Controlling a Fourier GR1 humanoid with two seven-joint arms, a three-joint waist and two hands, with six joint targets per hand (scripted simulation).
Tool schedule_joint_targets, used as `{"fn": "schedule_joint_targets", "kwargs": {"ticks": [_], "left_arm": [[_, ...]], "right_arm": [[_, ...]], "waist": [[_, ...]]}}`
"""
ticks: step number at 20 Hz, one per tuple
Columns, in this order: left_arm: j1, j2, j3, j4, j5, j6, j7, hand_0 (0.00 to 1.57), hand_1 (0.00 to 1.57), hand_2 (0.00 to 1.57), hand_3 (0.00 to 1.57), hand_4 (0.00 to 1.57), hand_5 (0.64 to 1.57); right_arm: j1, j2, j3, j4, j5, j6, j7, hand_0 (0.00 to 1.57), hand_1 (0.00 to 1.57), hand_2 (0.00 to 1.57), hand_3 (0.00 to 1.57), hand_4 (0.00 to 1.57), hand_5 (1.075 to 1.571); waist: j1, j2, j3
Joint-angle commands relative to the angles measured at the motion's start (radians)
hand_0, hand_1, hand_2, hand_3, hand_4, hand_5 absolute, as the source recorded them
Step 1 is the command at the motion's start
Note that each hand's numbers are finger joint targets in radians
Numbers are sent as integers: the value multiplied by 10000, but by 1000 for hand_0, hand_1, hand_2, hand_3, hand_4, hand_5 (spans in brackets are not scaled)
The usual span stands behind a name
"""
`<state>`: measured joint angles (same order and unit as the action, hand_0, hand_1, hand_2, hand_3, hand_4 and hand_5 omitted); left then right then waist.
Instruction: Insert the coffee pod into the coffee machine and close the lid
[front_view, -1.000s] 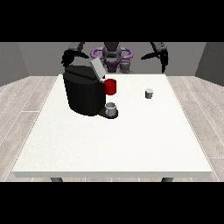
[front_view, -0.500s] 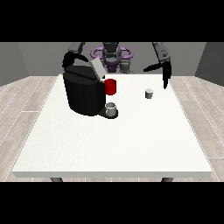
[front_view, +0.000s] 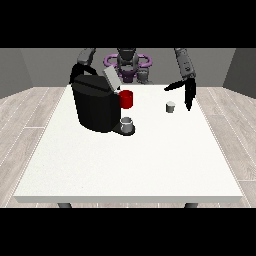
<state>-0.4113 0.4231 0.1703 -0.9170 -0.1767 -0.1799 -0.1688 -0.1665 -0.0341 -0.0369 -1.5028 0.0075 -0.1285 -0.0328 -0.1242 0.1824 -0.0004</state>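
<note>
Front view: the coffee machine (front_view: 95, 106) stands on the white table (front_view: 130, 160) and serves as the landmark here. Its lid (front_view: 111, 79) is tilted up and back at the machine's top, which I judge leaves the pod slot open to receive the pod. A red part (front_view: 126, 99) juts out at the machine's front, towards the view's right, and a small grey cup (front_view: 127, 123) sits on the machine's base just below it, presumably where coffee would pour.

The coffee pod (front_view: 170, 106), a small pale cylinder, stands upright on the table well to the view's right of the machine, apart from it and not yet lifted.

The hand at the view's right (front_view: 186, 91) hangs just beside the pod, on the side away from the machine. Its arm comes down from the shoulder with the forearm pointing steeply towards the table. The hand is spread: one digit reaches out sideways above the pod towards the machine, the others point down past the pod's far side. Nothing is held; this looks like a pose readied to close around the pod.

The hand at the view's left (front_view: 77, 71) is behind the machine's top corner, largely hidden; whether its fingers are spread or curled I cannot tell.
</note>
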Motion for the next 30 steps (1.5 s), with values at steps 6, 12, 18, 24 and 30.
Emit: {"fn": "schedule_joint_targets", "kwargs": {"ticks": [6, 12, 18, 24, 30], "left_arm": [[-740, -508, -561, 1395, -1251, 815, -36, 446, 446, 606, 295, 0, 1571], [-617, -59, -989, 1811, -2185, 1073, -315, 704, 704, 775, 487, 0, 1571], [-901, 11, -1471, 2038, -3019, 1192, -179, 547, 547, 697, 454, 0, 1571], [-1002, -285, -1093, 2944, -3478, 3184, -1463, 719, 719, 864, 649, 229, 1571], [-1785, 73, -588, 3840, -3586, 3754, -1883, 920, 920, 1042, 829, 361, 1571]], "right_arm": [[-191, 172, 126, 870, 413, -395, -69, 0, 0, 0, 0, 356, 1571], [-505, -265, -357, 1165, -251, 89, -86, 0, 0, 0, 0, 435, 1571], [-454, -271, -480, 1777, -84, -59, -556, 0, 0, 0, 0, 520, 1571], [-696, 51, 46, 634, 73, -343, 431, 0, 0, 0, 0, 513, 1571], [-680, 296, 233, 457, -113, -224, -323, 0, 0, 0, 0, 515, 1571]], "waist": [[6, -268, 2], [81, -152, 4], [223, -273, 7], [-188, -8, -3], [-631, 820, -4]]}}
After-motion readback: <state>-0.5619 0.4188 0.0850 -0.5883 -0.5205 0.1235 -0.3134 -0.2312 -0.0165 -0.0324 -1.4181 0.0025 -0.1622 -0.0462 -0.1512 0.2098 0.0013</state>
